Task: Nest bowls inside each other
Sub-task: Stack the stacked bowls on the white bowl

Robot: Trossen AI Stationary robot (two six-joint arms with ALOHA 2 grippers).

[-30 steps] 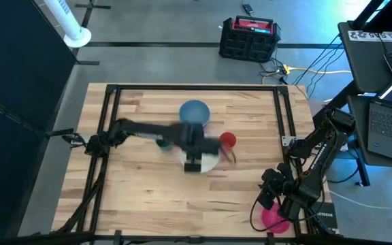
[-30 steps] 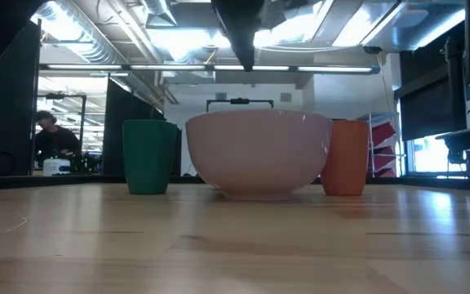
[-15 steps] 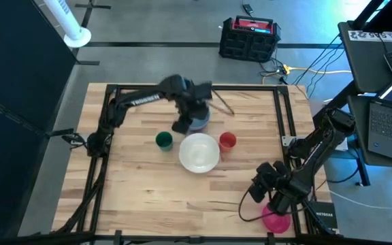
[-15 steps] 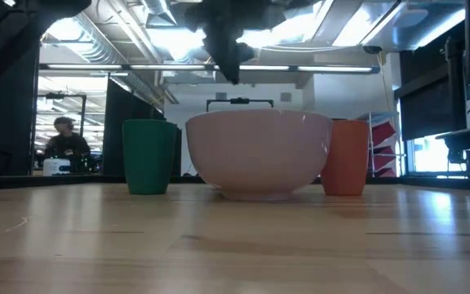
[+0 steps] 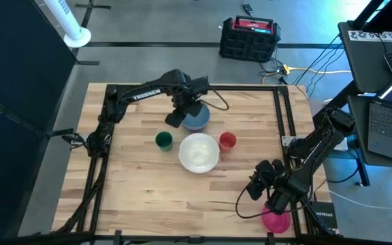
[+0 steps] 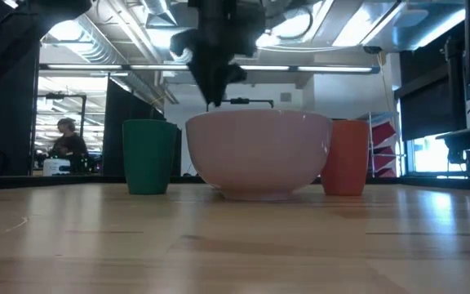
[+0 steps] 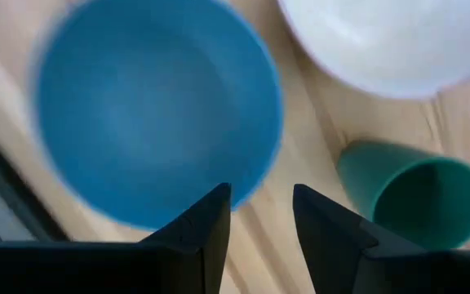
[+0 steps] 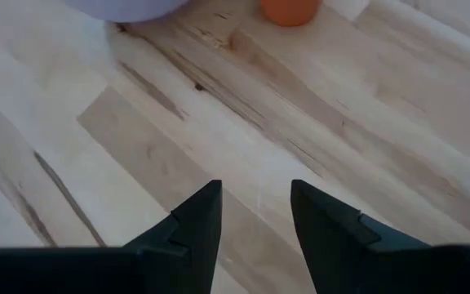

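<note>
A blue bowl [image 5: 197,120] [image 7: 153,106] stands upright on the table toward the far side. My left gripper [image 5: 174,120] [image 7: 259,216] hangs open above its rim on the table's left side, pointing down, with nothing between its fingers. A white bowl [image 5: 199,152] [image 6: 259,155] stands upright in the middle of the table. A magenta bowl [image 5: 275,220] sits at the near right corner, partly hidden by the right arm. My right gripper [image 5: 256,188] [image 8: 255,216] is open above bare wood near it.
A green cup [image 5: 163,140] [image 7: 419,192] stands left of the white bowl and a red cup [image 5: 227,141] [image 6: 345,157] right of it. A black frame [image 5: 278,109] runs along the table's edges. Bare wood lies along the near side.
My left gripper has swung from above the white bowl toward the table's far edge, rolling about its own axis, and now hangs above the blue bowl's left rim. It has stayed open. The bowls and cups have not moved.
</note>
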